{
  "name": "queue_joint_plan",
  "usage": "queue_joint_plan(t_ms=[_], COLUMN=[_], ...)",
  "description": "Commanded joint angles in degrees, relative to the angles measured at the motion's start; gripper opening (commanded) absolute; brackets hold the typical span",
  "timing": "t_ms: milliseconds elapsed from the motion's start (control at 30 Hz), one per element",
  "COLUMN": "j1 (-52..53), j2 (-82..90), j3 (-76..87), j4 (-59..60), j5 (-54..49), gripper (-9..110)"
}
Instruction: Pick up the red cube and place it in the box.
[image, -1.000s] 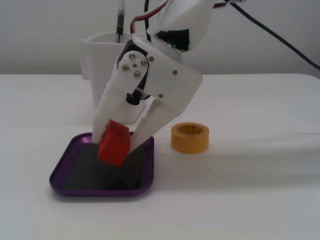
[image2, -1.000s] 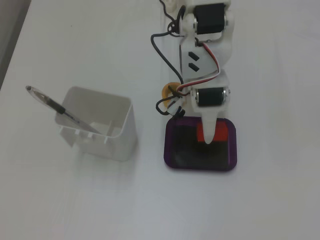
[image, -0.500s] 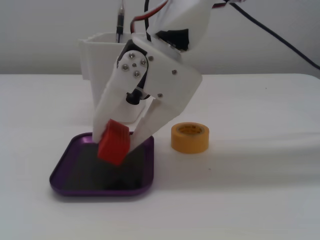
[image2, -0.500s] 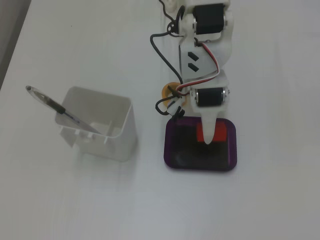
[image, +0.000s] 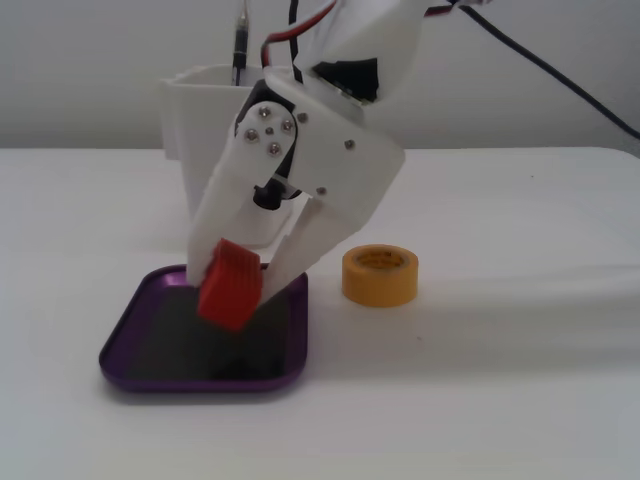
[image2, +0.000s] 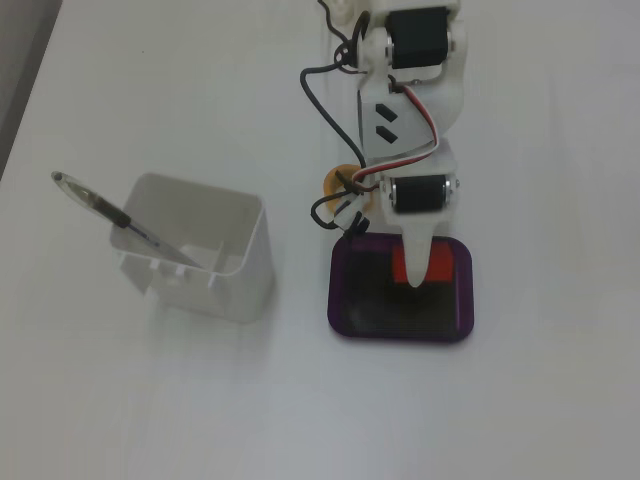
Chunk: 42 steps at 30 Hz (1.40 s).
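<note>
Above the box (image: 125, 350), the gripper (image: 235, 285) held the red cube (image: 229, 284) clamped between its two white fingers, tilted and clear of the dark inner floor. From the higher fixed view the cube (image2: 441, 266) showed on both sides of one finger (image2: 416, 262), over the far half of the purple tray (image2: 346, 300) (its rim gleamed). A yellow tape roll (image: 380, 276) sat just beside the tray, and a white container (image2: 200, 250) with a pen (image2: 105, 210) stood apart.

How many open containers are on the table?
2: the purple tray under the gripper holding the red cube, and the white container beside it, with a pen inside.
</note>
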Motion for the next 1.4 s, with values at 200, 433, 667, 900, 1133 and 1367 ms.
queue_joint_plan(t_ms=[200,433,667,900,1133,1367], j1=[-0.5,-0.8,-1.0,-4.9,-6.2,-5.7], j2=[1.6,2.9,16.4,38.3,59.6,79.5], j3=[-1.8,-5.7,-12.0,-8.4,5.5,27.4], j4=[3.0,11.2,23.8,32.8,35.5,34.8], j5=[0.5,0.4,0.6,0.4,-0.1,-0.1], gripper=[13,13,13,13,13,13])
